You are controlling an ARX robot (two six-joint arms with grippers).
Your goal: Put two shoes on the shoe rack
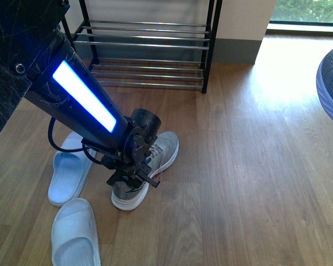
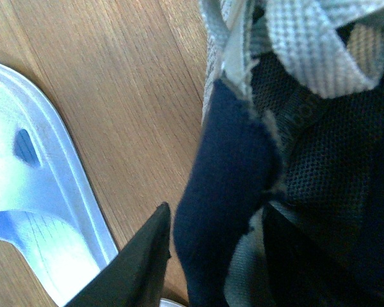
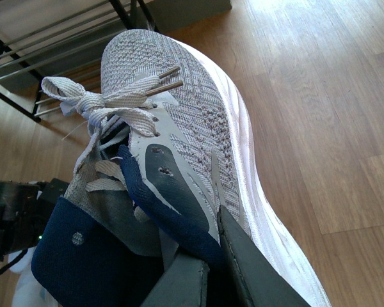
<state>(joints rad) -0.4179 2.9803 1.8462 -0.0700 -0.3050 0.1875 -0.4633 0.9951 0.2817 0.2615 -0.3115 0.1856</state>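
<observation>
We find the left gripper (image 1: 134, 178) at the heel collar of the grey knit white-soled sneaker (image 1: 165, 147) on the floor, half open and closing. Its toe faces the black chrome-rod shoe rack (image 1: 150, 43). The right gripper (image 3: 208, 246) pinches the twin sneaker (image 3: 192, 109), held aloft.

Wood floor (image 1: 255, 166) w/ grey sneaker (image 1: 166, 147), white slide (image 1: 66, 177), 2nd slide (image 1: 75, 235); shoe rack (image 1: 147, 41) at back.

FRONT: body-mounted, high, tilted down over the wooden floor (image 1: 255, 166) toward the shoe rack (image 1: 150, 34) at its far edge | LEFT WRIST: hard against the floor sneaker (image 2: 230, 211) collar, slipper (image 2: 45, 211) alongside | RIGHT WRIST: close on the raised sneaker (image 3: 192, 109), facing the rack | SHARED: rack, front and right wrist; floor sneaker and slipper, front and left wrist
</observation>
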